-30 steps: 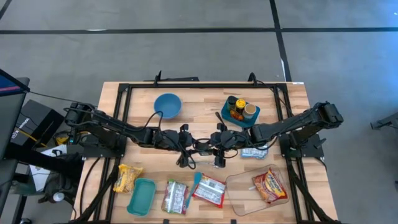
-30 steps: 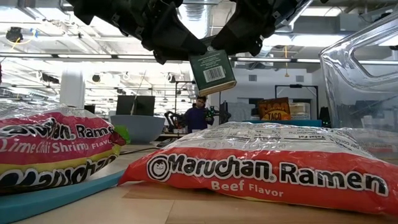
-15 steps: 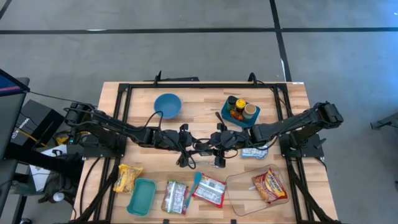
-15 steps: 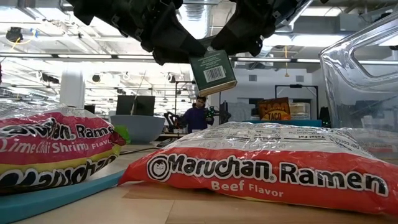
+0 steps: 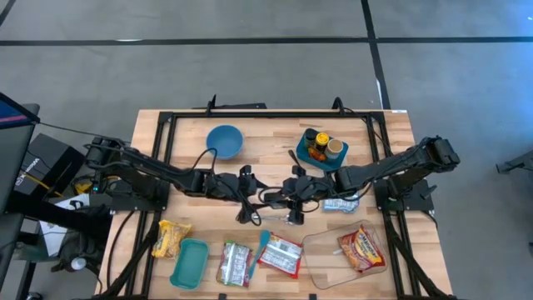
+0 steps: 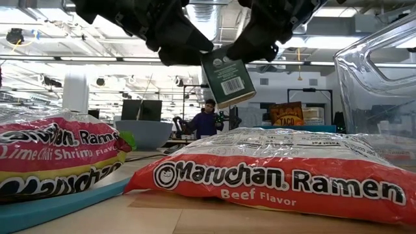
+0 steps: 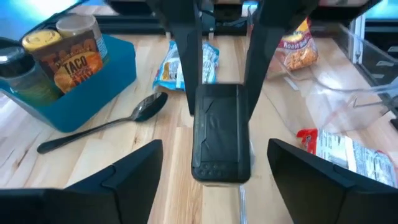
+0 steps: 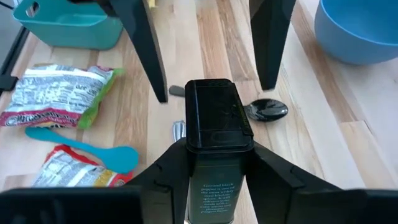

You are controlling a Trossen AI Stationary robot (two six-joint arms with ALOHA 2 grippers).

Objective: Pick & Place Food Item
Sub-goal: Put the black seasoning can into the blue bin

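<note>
A dark green tin with a black lid (image 8: 217,115) hangs above the middle of the table, where both arms meet. My right gripper (image 8: 217,155) is shut on it. Facing it from the table's left, my left gripper (image 7: 214,148) is open, its fingers (image 7: 134,165) spread wide on either side of the tin's lid end (image 7: 221,140) without touching it. In the low view the tin (image 6: 229,79) shows its barcode face, tilted, between the two grippers. In the high view my left gripper (image 5: 250,190) and right gripper (image 5: 293,193) stand close together. My right gripper pinches the tin's body (image 8: 198,169) between its two fingers, on two opposite sides behind the black lid. The fingers reach in from the table's right, slanting down, and lie along the tin. The tin is lifted clear of the table and tilted, lid end toward my left gripper.
A blue bin with spice jars (image 5: 321,150) and a blue bowl (image 5: 225,140) stand at the far side. Ramen packets (image 5: 279,254), a teal tub (image 5: 190,262) and a clear container (image 5: 346,250) lie along the near edge. A spoon (image 7: 102,127) lies below the grippers.
My left gripper has opened and let go of the tin, staying where it was. The tin, still in my right gripper, has tipped a little, its lower end swinging toward the table's right.
</note>
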